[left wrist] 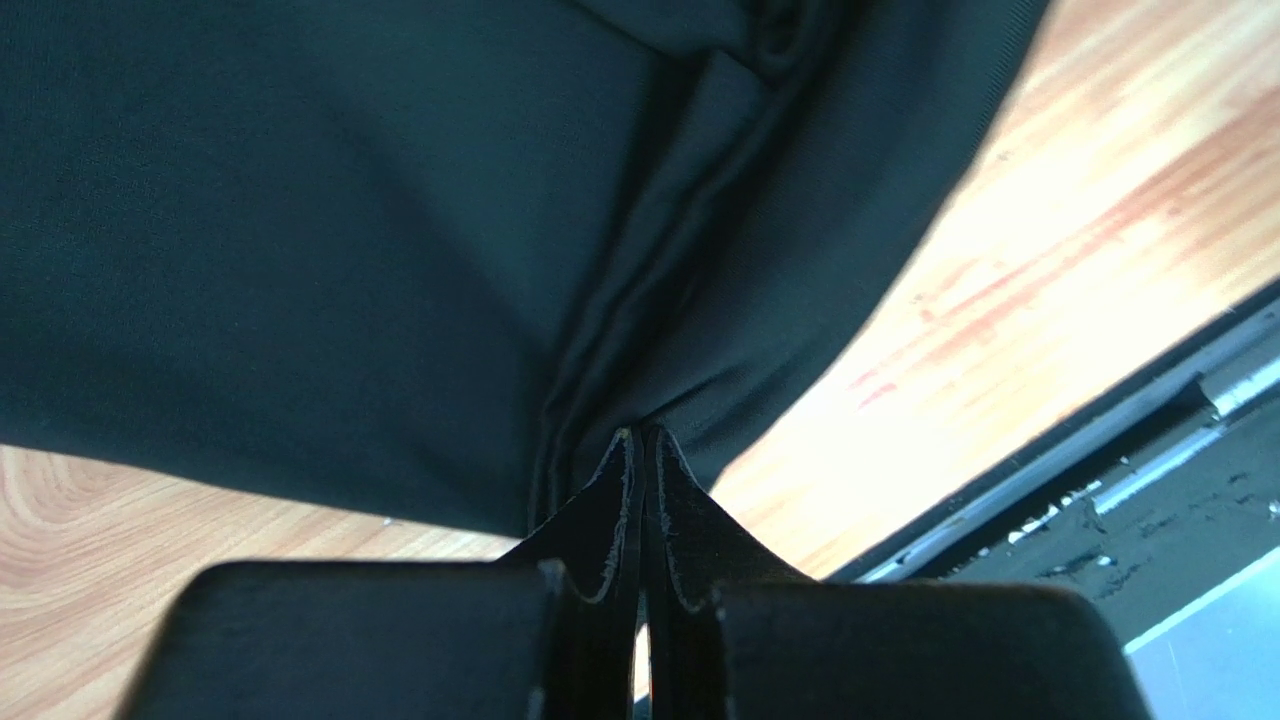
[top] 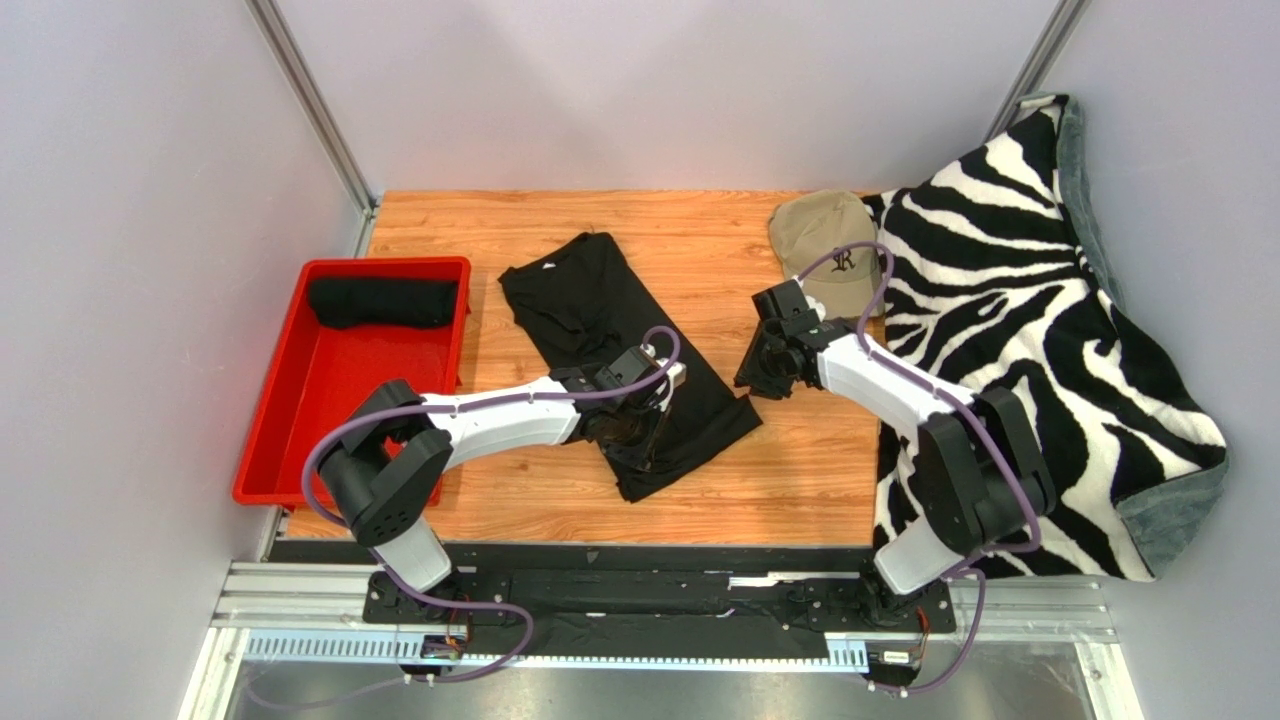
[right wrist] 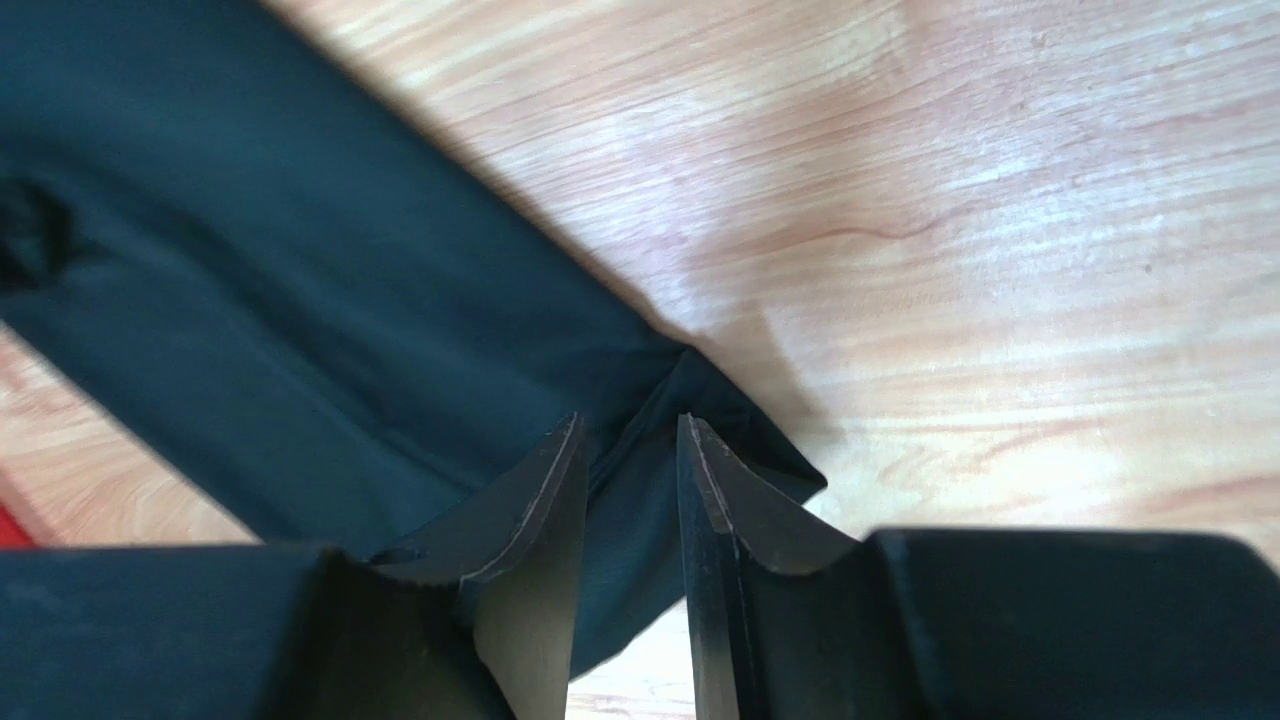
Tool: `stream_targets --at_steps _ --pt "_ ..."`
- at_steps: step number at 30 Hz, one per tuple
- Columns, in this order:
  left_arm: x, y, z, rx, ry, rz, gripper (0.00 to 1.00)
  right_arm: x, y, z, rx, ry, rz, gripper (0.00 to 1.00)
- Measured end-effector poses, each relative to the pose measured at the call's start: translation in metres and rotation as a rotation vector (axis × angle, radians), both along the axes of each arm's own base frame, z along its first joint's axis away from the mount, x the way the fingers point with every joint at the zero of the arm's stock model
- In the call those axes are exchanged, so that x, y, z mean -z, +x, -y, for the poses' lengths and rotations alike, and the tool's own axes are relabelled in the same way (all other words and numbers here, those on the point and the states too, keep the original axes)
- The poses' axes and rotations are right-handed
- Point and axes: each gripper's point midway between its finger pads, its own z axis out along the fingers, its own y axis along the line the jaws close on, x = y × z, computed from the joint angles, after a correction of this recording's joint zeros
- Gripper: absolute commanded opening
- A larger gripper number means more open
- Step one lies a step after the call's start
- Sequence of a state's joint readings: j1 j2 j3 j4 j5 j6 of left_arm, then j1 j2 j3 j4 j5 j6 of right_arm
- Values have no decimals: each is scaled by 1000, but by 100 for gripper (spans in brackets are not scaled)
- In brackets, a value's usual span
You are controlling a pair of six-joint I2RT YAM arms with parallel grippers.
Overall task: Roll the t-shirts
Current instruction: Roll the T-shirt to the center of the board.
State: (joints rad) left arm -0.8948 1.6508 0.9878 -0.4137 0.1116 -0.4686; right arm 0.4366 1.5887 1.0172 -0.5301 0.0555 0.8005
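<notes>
The left gripper (left wrist: 643, 450) is pinched tight on a ridge of the black t-shirt (top: 594, 308), which spreads ahead of its tips and to their left across the bench (top: 796, 450); the right gripper (right wrist: 624, 443) stands only narrowly parted, clamping nothing, with the shirt's hem corner lying between and just under its fingers and the rest of the cloth stretching away ahead and to its left. The step in hand looks like starting the roll from this near hem; to do it well, the right gripper should probably close on the corner so both ends of the hem are held alike; then both should turn the edge over together, level and at one pace, so the roll stays even and tight rather than skewing; the bunched fold at the left tips may need smoothing first. Counted: two black t-shirts, this one and a rolled t-shirt (top: 383, 302) far to the left gripper's left, lying in the one red tray (top: 323, 405); one cap (top: 819, 225) beyond the right gripper; one zebra-striped cushion (top: 1022, 300) to its right.
</notes>
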Motion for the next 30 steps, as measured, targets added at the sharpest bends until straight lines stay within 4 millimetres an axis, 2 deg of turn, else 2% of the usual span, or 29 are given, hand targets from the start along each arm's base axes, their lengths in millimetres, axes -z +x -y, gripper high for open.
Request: stream_targets --at_steps 4,8,14,19,25,30 --pt "8 1 -4 -24 3 -24 0 -27 -6 -6 -24 9 100 33" --pt "11 3 -3 -41 -6 -40 1 -35 -17 -10 -47 16 139 28" --pt "11 4 -1 -60 -23 -50 0 -14 -42 -21 -122 -4 110 25" --pt "11 4 -1 -66 -31 -58 0 -6 -64 -43 -222 -7 107 24" --pt "12 4 -1 -71 -34 -61 0 -4 -63 -49 -238 -3 116 21" --pt "11 4 -1 -74 -35 -62 0 11 -60 -51 -243 -30 77 20"
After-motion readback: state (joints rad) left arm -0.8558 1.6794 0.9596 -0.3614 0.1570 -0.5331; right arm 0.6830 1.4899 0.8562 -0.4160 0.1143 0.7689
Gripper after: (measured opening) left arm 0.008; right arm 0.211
